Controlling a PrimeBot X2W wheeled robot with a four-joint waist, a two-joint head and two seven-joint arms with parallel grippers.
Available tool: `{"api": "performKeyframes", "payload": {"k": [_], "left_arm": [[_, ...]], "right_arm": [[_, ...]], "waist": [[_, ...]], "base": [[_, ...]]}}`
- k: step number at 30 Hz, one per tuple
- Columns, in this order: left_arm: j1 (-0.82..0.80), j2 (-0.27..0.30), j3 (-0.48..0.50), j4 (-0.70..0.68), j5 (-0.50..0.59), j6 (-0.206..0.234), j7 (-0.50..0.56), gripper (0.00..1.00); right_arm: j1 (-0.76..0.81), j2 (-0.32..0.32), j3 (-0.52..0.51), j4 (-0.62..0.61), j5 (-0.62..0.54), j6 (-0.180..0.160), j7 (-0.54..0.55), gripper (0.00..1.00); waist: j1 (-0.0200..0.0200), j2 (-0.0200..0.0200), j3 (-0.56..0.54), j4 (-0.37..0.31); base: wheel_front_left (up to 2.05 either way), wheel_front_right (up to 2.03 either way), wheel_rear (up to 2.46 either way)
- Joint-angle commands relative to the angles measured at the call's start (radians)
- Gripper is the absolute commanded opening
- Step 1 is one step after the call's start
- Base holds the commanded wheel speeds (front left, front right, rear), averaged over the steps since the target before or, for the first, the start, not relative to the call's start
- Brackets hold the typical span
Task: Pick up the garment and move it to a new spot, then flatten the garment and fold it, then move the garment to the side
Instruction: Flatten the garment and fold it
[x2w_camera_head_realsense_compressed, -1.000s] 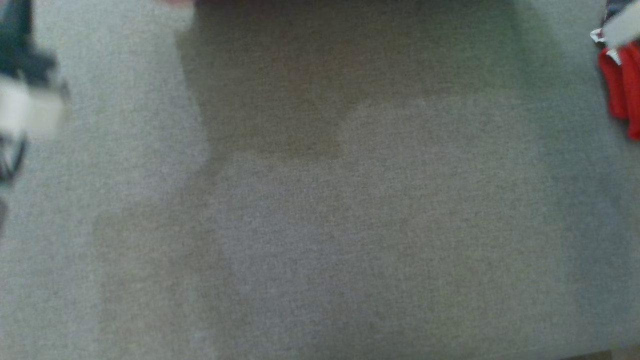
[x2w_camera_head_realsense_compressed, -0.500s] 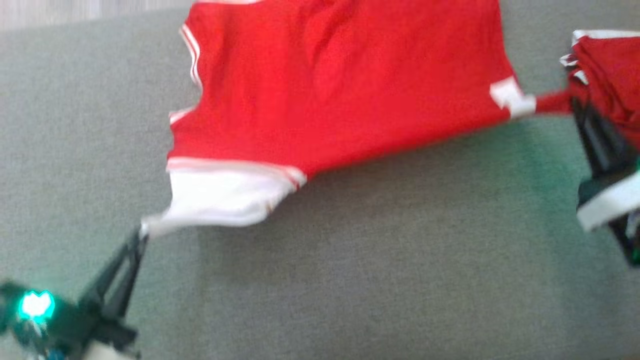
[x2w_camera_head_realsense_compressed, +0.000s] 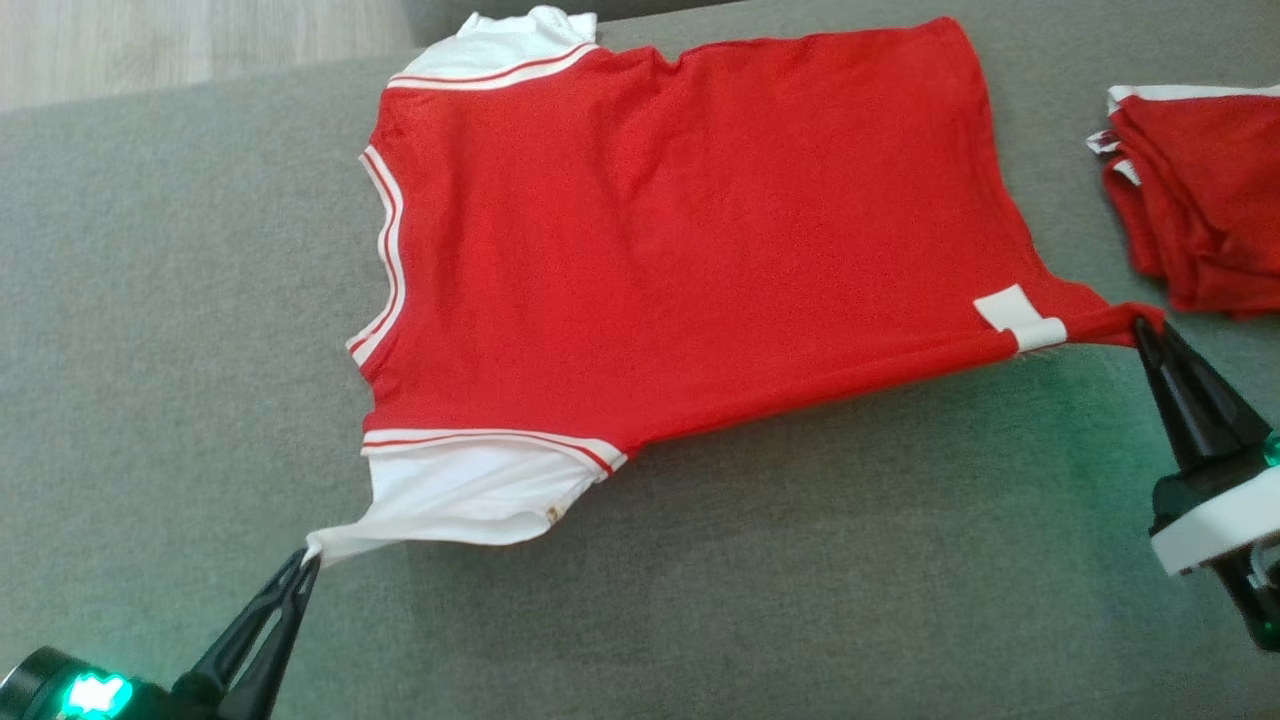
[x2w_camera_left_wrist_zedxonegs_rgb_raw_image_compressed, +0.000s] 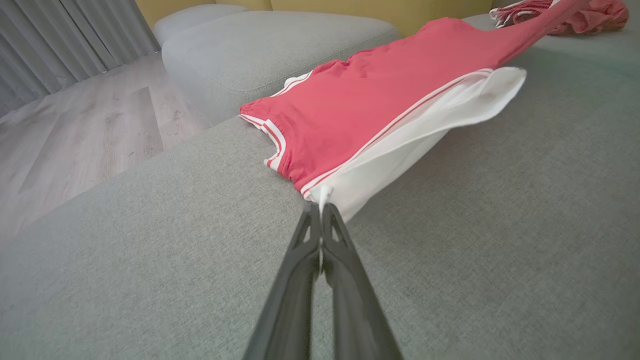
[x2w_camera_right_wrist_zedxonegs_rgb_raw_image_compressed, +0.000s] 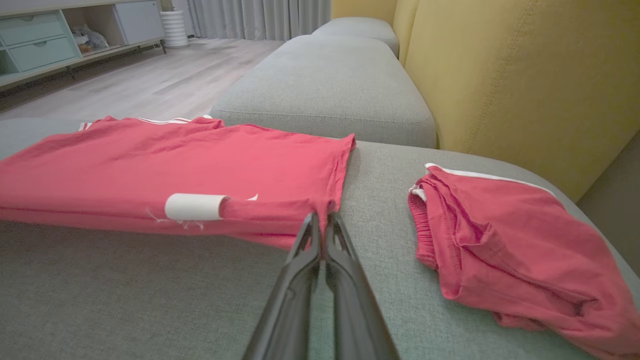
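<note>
The garment is a red shirt with white sleeves and white trim, stretched out over the grey sofa seat. My left gripper is shut on the tip of the near white sleeve, low at the left. At the right, my right gripper is shut on the shirt's red hem corner, beside a white tag. The near edge is pulled taut between the two grippers and lifted slightly off the cushion. The far part lies on the seat.
A second red garment lies bunched at the far right of the seat. Yellow back cushions rise behind it. A grey ottoman stands past the seat, and wooden floor lies beyond the left edge.
The head camera has swung, from blurred grey cushion to the whole shirt. Over the last half second the shirt has come down nearer the seat and spread flatter, both grippers holding it.
</note>
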Motion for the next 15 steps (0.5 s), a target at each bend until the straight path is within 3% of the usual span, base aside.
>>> {"api": "performKeyframes", "payload": {"k": [1, 15], "left_arm": [[-0.045, 0.04, 0.046, -0.014, -0.006, 0.009, -0.005, 0.0], [-0.031, 0.041, 0.028, -0.021, -0.017, 0.007, 0.004, 0.0]], "right_arm": [[0.016, -0.03, -0.01, -0.025, -0.007, -0.001, -0.001, 0.0], [0.09, -0.006, -0.051, -0.06, -0.045, -0.001, 0.021, 0.0]], "waist": [[0.0, -0.0001, -0.005, -0.005], [0.0, -0.0001, -0.051, -0.026]], "base": [[0.0, 0.0, 0.0], [0.0, 0.0, 0.0]]}}
